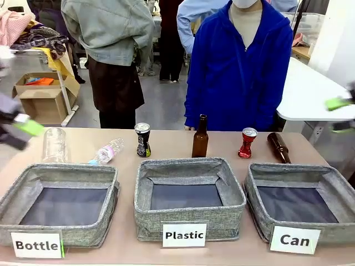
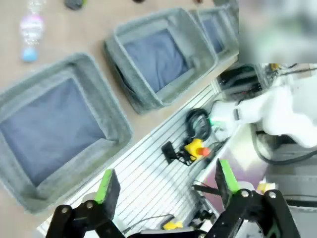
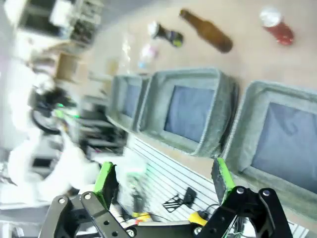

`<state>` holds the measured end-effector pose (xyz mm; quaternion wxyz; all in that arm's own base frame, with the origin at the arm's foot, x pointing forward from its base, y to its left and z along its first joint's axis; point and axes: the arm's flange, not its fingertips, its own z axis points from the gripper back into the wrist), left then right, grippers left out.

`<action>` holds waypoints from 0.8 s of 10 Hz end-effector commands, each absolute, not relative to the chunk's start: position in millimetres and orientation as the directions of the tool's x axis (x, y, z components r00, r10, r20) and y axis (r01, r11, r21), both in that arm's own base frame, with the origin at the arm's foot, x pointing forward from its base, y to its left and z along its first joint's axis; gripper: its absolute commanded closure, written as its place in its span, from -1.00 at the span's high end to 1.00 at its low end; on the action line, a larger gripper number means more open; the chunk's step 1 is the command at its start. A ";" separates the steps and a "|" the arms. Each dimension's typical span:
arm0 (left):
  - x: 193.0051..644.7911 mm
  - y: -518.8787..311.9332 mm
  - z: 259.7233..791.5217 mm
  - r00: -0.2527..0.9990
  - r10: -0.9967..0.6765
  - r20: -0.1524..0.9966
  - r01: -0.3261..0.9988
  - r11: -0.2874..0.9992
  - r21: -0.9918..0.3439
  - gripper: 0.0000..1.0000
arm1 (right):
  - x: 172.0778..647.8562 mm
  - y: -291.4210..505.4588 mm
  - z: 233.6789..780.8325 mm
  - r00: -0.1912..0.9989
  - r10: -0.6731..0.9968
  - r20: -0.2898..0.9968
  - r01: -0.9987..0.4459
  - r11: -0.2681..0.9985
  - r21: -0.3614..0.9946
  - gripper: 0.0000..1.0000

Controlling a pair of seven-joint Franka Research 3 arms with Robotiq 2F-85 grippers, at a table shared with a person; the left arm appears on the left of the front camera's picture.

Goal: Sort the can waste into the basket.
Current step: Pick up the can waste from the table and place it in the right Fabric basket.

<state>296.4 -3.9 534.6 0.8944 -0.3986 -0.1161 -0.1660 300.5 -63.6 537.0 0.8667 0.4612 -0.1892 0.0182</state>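
Red can [image 1: 248, 142] upright beyond Can basket [image 1: 294, 169], black can [image 1: 143, 139] leftward; left jaws, right jaws gaping, empty.

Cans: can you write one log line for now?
red can standing | black can standing | Can basket empty | left gripper open | right gripper open

A robotics lab: labelled bins [image 1: 150, 219] on the bench [image 1: 172, 145], an emergency-stop button [image 2: 196, 147] by a slotted plate [image 2: 143, 178], cardboard boxes [image 1: 41, 102] far left, white table [image 1: 310, 94] far right.

left tool [image 2: 166, 176] jaws apart | three grey bins [image 2: 118, 130] in row | plastic bottle [image 2: 30, 33] beyond
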 end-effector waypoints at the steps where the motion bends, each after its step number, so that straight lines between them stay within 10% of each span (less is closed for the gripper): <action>1: 330.2 81.2 497.8 0.954 -0.053 0.297 0.282 0.499 -0.819 1.00 | 327.5 -135.4 477.7 0.927 -0.340 0.158 -0.064 0.274 0.960 1.00; 5: 330.4 147.8 412.1 0.789 0.455 0.413 0.341 0.235 -0.910 1.00 | 320.2 -185.6 426.5 0.851 -0.525 0.026 0.056 0.139 0.989 1.00; 8: 326.5 178.5 419.1 0.855 0.396 0.335 0.249 0.254 -0.935 1.00 | 319.2 -190.6 414.5 0.861 -0.508 -0.008 0.079 0.119 0.990 1.00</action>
